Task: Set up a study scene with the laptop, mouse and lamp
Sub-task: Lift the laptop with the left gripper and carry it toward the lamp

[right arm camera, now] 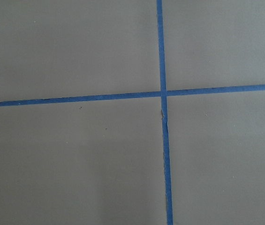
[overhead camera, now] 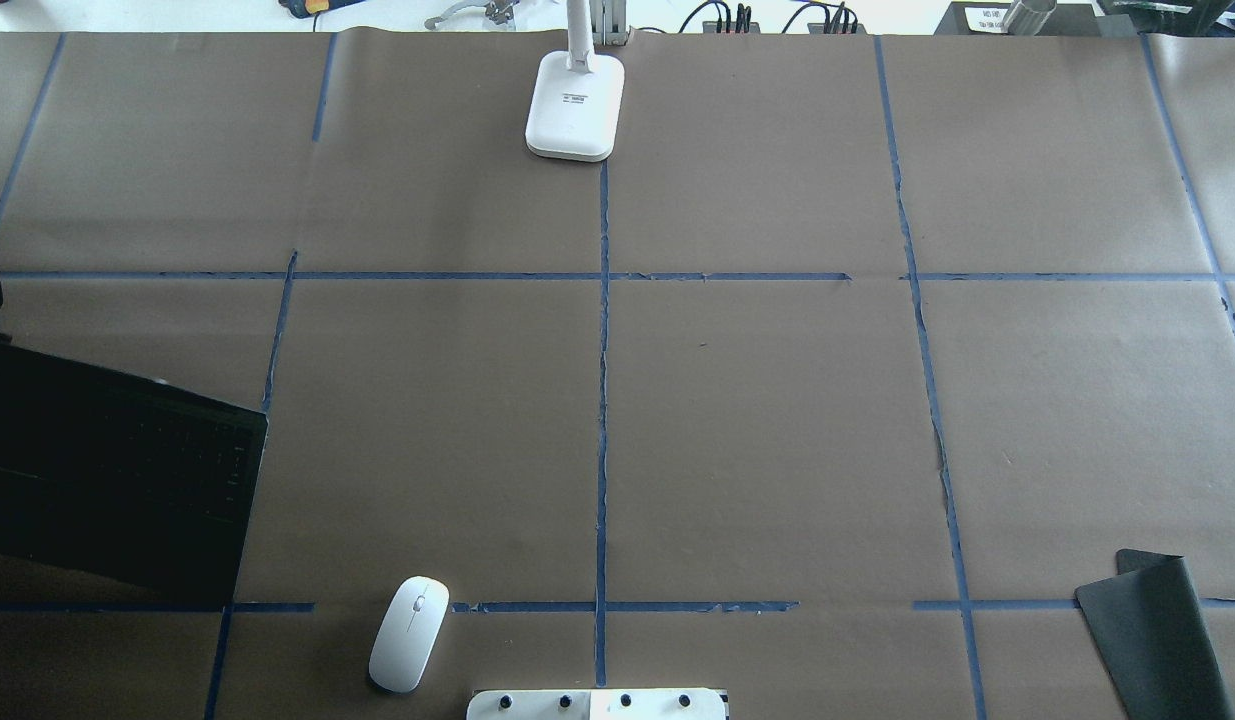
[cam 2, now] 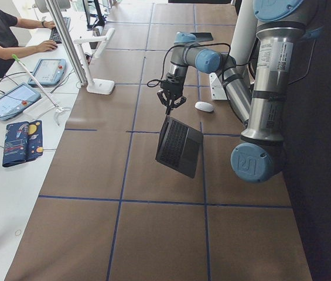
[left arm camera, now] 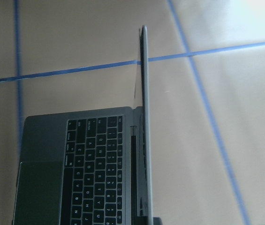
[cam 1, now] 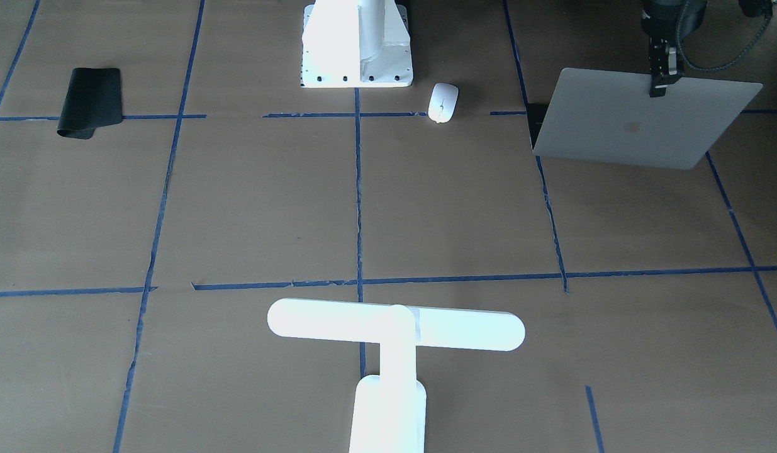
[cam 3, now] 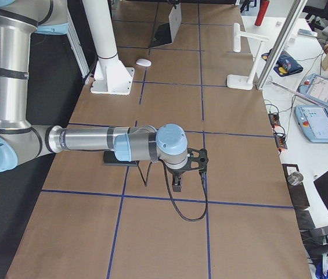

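Note:
The grey laptop [cam 1: 640,123] hangs open in the air above the table's left side, with the apple logo facing away from the robot. Its black keys and trackpad show in the left wrist view [left arm camera: 90,159] and from overhead [overhead camera: 107,470]. My left gripper [cam 1: 659,85] is shut on the top edge of the lid. The white mouse [overhead camera: 409,632] lies near the robot's pedestal, right of the laptop. The white lamp [cam 1: 394,333] stands upright at the far middle edge. My right gripper [cam 3: 178,180] hovers over bare paper; I cannot tell whether it is open or shut.
A black mat [overhead camera: 1157,630], one corner curled, lies at the near right. The white bolted pedestal [cam 1: 357,44] stands at the near middle. Blue tape lines divide the brown paper. Tablets and cables lie beyond the far edge [cam 2: 19,99].

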`<action>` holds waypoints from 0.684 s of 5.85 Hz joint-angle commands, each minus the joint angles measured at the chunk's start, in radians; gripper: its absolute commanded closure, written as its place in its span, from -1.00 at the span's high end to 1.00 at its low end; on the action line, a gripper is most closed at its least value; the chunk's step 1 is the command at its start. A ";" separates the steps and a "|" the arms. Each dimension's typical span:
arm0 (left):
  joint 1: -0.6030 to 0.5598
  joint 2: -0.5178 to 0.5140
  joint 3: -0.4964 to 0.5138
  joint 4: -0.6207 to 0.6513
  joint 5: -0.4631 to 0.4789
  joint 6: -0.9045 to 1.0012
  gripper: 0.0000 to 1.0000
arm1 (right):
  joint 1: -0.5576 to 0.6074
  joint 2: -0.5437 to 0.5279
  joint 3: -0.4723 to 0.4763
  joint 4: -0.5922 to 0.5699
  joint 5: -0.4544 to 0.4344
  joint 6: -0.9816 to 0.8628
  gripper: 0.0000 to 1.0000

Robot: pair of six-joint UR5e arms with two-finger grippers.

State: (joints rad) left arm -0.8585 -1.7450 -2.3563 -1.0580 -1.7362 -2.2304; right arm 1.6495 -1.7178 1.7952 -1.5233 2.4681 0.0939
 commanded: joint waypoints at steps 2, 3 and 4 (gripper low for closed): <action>-0.053 -0.360 0.360 0.017 0.001 -0.003 -1.00 | 0.006 -0.003 -0.002 0.000 0.000 0.000 1.00; -0.053 -0.464 0.453 0.018 -0.002 -0.009 -1.00 | 0.006 -0.009 0.000 0.002 0.000 -0.005 1.00; -0.048 -0.534 0.507 0.007 -0.005 -0.078 -1.00 | 0.007 -0.009 0.000 0.002 0.000 -0.005 1.00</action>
State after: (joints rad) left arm -0.9093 -2.2046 -1.9110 -1.0437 -1.7383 -2.2609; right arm 1.6557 -1.7260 1.7943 -1.5221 2.4683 0.0900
